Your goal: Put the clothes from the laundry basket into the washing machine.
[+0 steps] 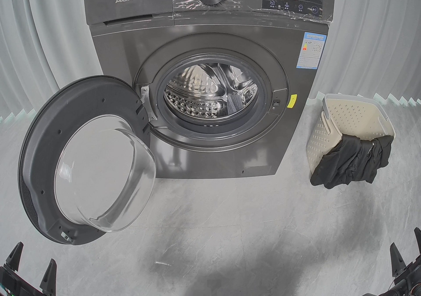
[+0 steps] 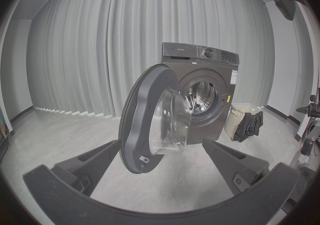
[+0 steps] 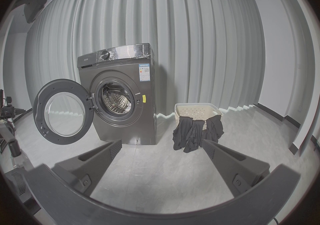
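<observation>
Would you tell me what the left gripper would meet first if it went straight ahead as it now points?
Probably the open door, which lies straight ahead of the left gripper in its wrist view; depth is hard to judge.

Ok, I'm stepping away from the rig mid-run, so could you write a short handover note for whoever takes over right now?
The left tool is open and empty, held low in front of the door.
The right tool is open and empty, held low, well short of the laundry basket.
The washing machine has its door swung wide to the left; the drum looks empty.
The laundry basket stands on the floor right of the machine, with dark clothes draped over its front rim.
Done: door open, nothing loaded.
Left: grasp the clothes, carry them to the drum, release inside.
</observation>
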You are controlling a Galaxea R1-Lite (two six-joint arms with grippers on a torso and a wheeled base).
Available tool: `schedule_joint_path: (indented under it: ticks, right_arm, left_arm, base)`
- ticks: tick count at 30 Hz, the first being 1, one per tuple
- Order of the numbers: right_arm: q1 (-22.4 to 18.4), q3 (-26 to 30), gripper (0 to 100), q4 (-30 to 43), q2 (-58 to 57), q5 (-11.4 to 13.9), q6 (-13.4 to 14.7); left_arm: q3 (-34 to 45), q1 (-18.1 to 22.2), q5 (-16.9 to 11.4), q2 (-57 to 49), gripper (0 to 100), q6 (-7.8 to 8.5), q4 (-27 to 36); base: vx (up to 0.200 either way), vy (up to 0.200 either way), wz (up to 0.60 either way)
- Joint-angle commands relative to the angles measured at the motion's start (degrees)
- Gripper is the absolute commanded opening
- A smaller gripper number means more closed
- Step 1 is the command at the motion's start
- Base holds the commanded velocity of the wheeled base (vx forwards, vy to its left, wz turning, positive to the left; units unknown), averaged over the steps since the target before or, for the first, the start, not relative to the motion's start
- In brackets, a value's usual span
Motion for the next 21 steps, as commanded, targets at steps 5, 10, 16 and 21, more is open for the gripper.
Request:
schedule_joint_path:
  ticks: [5, 10, 16, 21]
  right_arm:
    - [0.0, 1.0, 100, 0.0, -0.6, 0.0, 0.0]
    - [0.0, 1.0, 100, 0.0, -0.6, 0.0, 0.0]
    - [0.0, 1.0, 100, 0.0, -0.6, 0.0, 0.0]
    - [0.0, 1.0, 100, 0.0, -0.6, 0.0, 0.0]
  left_arm:
    - [0.9, 0.0, 0.0, -1.0, 100, -0.17, 0.0]
    - [1.0, 0.0, 0.1, -1.0, 100, -0.17, 0.0]
    - [1.0, 0.0, 0.1, -1.0, 100, -0.17, 0.0]
    - [1.0, 0.0, 0.2, -1.0, 100, -0.17, 0.0]
  base:
    - [0.000, -0.200, 0.00]
    - [0.000, -0.200, 0.00]
    - [0.000, -0.033, 0.00]
    - [0.000, -0.040, 0.00]
